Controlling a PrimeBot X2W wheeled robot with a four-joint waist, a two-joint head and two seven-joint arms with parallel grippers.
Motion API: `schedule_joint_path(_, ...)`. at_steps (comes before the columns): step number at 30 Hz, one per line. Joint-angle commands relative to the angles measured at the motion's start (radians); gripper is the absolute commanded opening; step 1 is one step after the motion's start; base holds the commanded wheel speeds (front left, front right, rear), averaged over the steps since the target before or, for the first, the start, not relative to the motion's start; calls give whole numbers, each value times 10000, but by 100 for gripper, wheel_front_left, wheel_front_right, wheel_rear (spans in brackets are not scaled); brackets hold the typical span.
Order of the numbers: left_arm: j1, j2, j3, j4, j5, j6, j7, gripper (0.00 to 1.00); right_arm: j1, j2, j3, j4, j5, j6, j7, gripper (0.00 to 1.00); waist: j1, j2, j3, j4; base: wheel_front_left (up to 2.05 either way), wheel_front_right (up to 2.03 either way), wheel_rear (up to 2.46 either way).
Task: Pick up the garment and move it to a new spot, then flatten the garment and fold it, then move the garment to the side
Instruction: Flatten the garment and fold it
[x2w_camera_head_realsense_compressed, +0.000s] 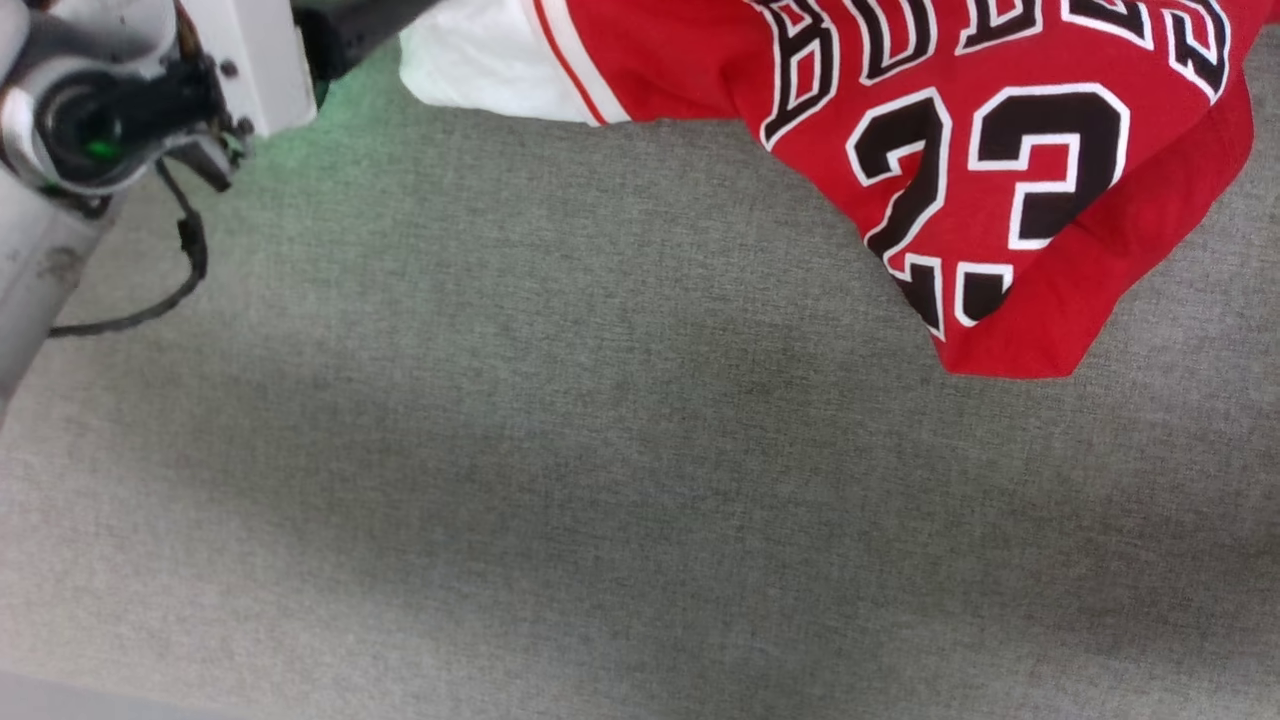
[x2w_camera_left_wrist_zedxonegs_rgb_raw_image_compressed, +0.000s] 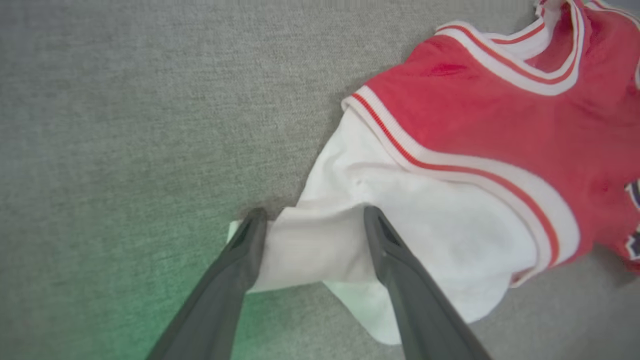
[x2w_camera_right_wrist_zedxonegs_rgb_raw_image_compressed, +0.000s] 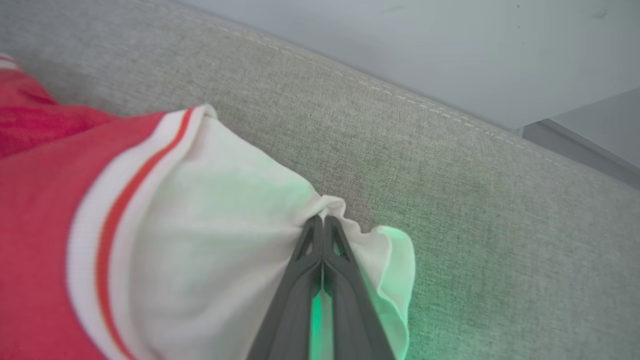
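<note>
In your head view the garment (x2w_camera_head_realsense_compressed: 960, 200) lies at the top right of the grey cushion (x2w_camera_head_realsense_compressed: 600, 450), black numerals facing up. Your left wrist view adds the striped collar, and your left hand (x2w_camera_left_wrist_zedxonegs_rgb_raw_image_compressed: 312, 215) spread wide astride a white sleeve. Your right wrist view shows your right hand (x2w_camera_right_wrist_zedxonegs_rgb_raw_image_compressed: 320, 220) pressed together, pinching a white sleeve's edge near the cushion's stitched seam.

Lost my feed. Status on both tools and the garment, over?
Left tool open around white sleeve. Right tool shut on sleeve hem. Garment rumpled on grey cushion. Nothing blocking.
</note>
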Motion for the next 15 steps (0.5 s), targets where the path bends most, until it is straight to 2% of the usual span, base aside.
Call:
schedule_joint_path(1, 44, -137, -87, 42, -149, 11, 83, 100, 431, 244, 201, 294, 135, 14, 83, 0, 0, -1, 39, -35, 0, 0, 0)
schedule_joint_path(2, 16, -161, -146, 75, -308, 11, 203, 100, 423, 234, 255, 302, 180, 14, 71, 0, 0, -1, 51, -43, 0, 0, 0)
schedule_joint_path(3, 7, -175, -206, 81, -464, 11, 317, 85, 400, 216, 296, 317, 191, 14, 60, 0, 0, -1, 58, -45, 0, 0, 0)
schedule_joint_path(4, 3, -186, -289, 90, -590, 11, 457, 51, 387, 201, 328, 342, 220, 14, 47, 0, 0, -1, 59, -43, 0, 0, 0)
schedule_joint_path(6, -18, -171, -448, 10, -676, 11, 621, 20, 360, 156, 384, 391, 264, 14, 16, 0, 0, -1, 55, -34, 0, 0, 0)
schedule_joint_path(7, 1, -198, -449, -17, -828, 11, 654, 0, 342, 138, 410, 417, 296, 14, -14, 0, 0, -1, 45, -28, 0, 0, 0)
schedule_joint_path(12, -70, -140, -415, -46, -872, 11, 215, 0, 200, 200, 388, 455, 443, 14, -546, 0, 0, -1, -98, -46, 0, 0, 0)
schedule_joint_path(15, -165, -120, -295, 41, -676, 11, -655, 0, 66, 208, 225, 414, 515, 12, -1309, 0, 0, -1, -323, -115, 0, 0, 0)
